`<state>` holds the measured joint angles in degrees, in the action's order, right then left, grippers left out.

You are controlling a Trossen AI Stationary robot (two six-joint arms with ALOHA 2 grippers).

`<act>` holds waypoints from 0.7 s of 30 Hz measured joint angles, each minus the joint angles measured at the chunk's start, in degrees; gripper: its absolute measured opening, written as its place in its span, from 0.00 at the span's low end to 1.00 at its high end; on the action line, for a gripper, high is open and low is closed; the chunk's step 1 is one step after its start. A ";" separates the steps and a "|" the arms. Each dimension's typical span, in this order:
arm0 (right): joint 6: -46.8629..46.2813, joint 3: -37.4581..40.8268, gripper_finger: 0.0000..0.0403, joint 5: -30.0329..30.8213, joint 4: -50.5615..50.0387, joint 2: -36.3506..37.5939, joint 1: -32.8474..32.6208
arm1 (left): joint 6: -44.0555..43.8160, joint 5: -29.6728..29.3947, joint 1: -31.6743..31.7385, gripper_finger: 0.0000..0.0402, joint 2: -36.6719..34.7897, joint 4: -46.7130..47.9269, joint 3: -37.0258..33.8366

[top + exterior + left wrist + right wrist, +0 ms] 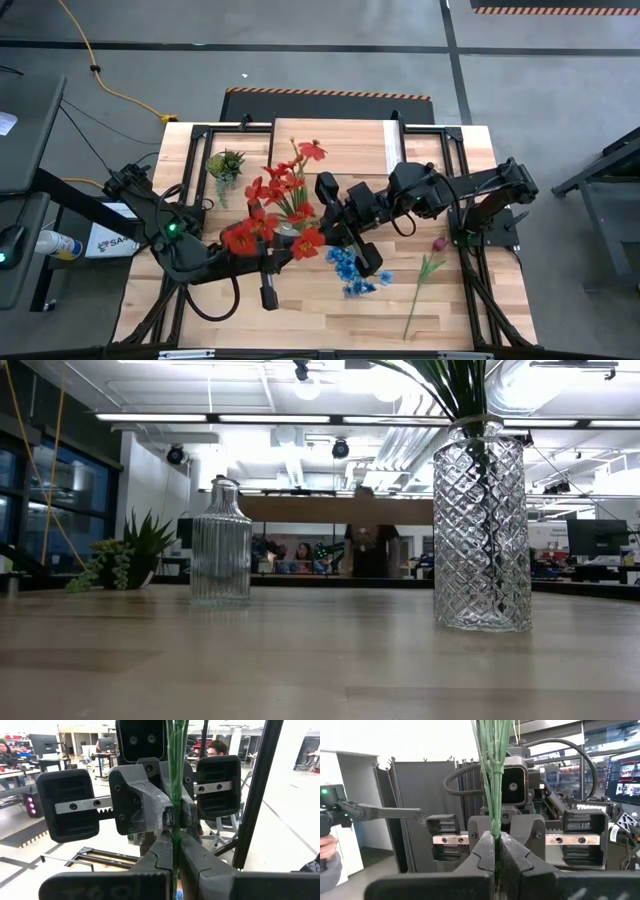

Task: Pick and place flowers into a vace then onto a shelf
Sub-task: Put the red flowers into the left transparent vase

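Spanning the frame in the high view, the pale wood worktop (200, 310) sat inside a black metal frame on a grey concrete floor, with a yellow cable (110, 85) trailing across the floor beyond it. The shelf (330, 140) lay at the far edge of the worktop, its light plank top showing a pale strip at one end. A small green potted plant (224, 164) stood near that shelf, toward the left arm's side. Near the middle, the red flowers (270, 200) rose as a cluster, and the blue flowers (352, 272) lay just beside them on the wood. A dark pink bud (438, 243) on its long stem lay apart, toward the right arm's side.

The left hand (175, 847) was closed on green stems, and the right hand (495, 851) was likewise clamped on a bundle of green stems; the two faced each other closely.

From table height, a diamond-cut glass vase (482, 530) held green stems, and a ribbed glass bottle (221, 545) stood well apart from it. Behind them stretched a bright workshop with ceiling strip lights, desks and monitors.
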<state>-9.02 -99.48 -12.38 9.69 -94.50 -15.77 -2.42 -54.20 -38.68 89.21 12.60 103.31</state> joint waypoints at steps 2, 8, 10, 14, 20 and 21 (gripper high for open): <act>-0.20 0.00 0.00 -0.14 0.00 0.00 0.00 | 0.00 0.01 0.00 0.10 0.00 0.02 0.00; -1.60 0.00 0.07 -0.20 -0.09 0.00 0.00 | 0.02 0.03 0.03 0.10 0.00 0.07 0.00; -1.68 0.00 0.11 -0.34 -0.07 0.00 -0.02 | 0.01 0.03 0.04 0.10 0.00 0.07 0.00; -1.67 0.00 0.18 -0.57 -0.09 0.00 -0.05 | -0.51 0.00 0.04 0.10 0.00 0.27 0.00; -1.60 0.00 0.28 -0.66 -0.20 0.00 -0.09 | -1.09 -0.10 0.06 0.10 0.00 0.52 0.00; -1.58 0.00 0.30 -0.66 -0.14 0.00 -0.09 | -1.09 -0.11 0.07 0.10 0.00 0.52 0.00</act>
<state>-10.60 -99.48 -13.04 9.55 -94.50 -15.86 -3.51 -54.32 -38.61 89.21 13.13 103.31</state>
